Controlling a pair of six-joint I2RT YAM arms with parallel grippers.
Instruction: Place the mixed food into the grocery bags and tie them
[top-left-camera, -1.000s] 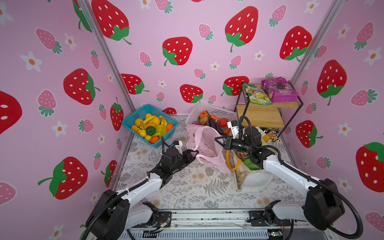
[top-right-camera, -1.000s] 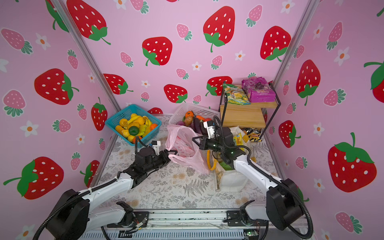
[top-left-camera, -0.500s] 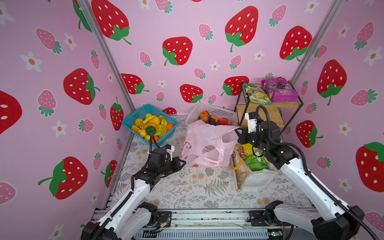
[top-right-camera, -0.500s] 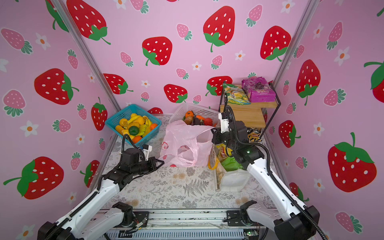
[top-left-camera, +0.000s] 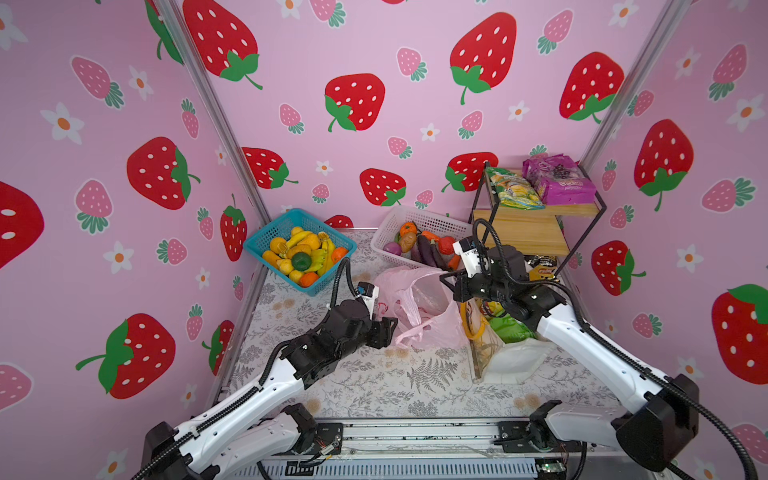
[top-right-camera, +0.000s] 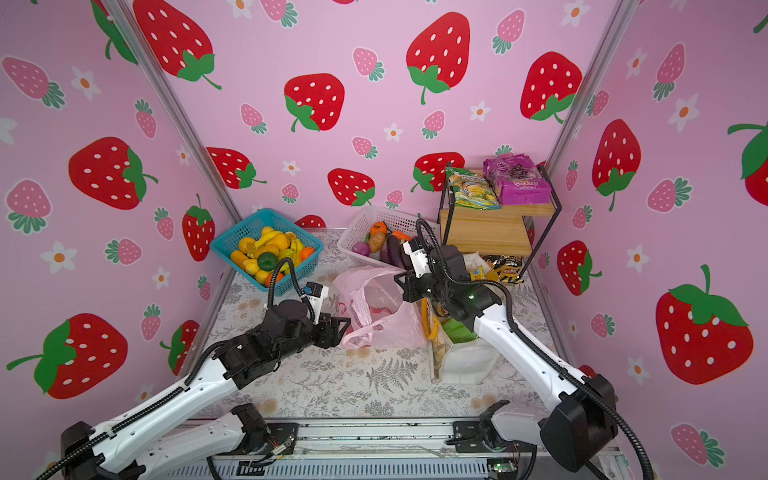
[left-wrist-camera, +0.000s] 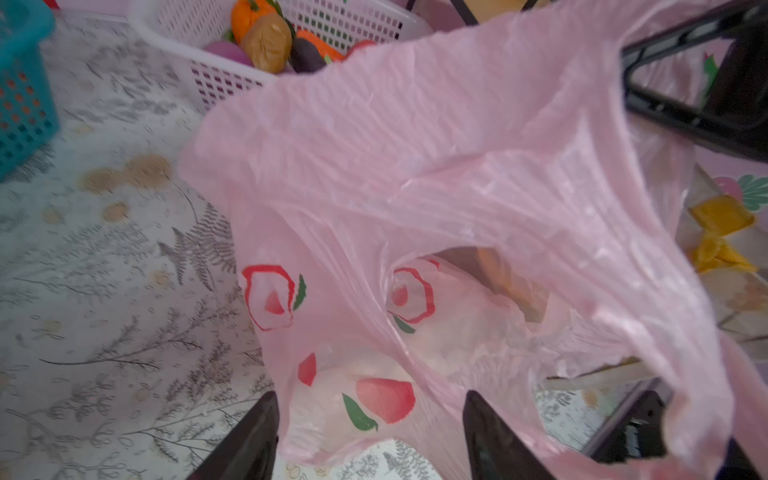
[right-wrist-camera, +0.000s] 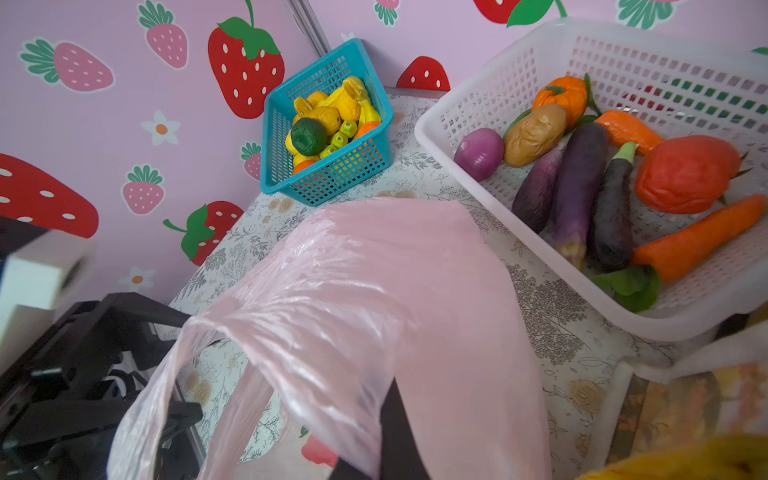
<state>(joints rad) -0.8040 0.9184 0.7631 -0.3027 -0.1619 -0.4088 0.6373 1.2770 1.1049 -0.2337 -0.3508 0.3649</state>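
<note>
The pink grocery bag (top-left-camera: 419, 307) (top-right-camera: 378, 307) stands open in the middle of the table, next to the white tote (top-left-camera: 515, 357) (top-right-camera: 465, 357). A bright green packet (top-left-camera: 509, 328) shows inside the tote. My right gripper (top-left-camera: 448, 277) (right-wrist-camera: 388, 419) is shut on the pink bag's far upper rim and holds it up. My left gripper (top-left-camera: 390, 328) (left-wrist-camera: 370, 395) is open at the bag's near side, its two fingers apart with the printed film (left-wrist-camera: 386, 399) hanging between them. A dark green round fruit (top-left-camera: 301, 261) (right-wrist-camera: 308, 136) lies in the blue basket.
The blue basket (top-left-camera: 291, 220) of toy fruit stands at the back left and a white basket (top-left-camera: 415, 216) of toy vegetables behind the bag. At the back right is a wire rack (top-left-camera: 523, 232) with a purple packet (top-left-camera: 557, 183) on top. A black-and-yellow packet (top-left-camera: 542, 266) lies beneath it.
The left arm drew back from the bag, then came forward to it again, and its jaws have opened. The right gripper swung right and back, then returned left, the bag's rim still in it.
</note>
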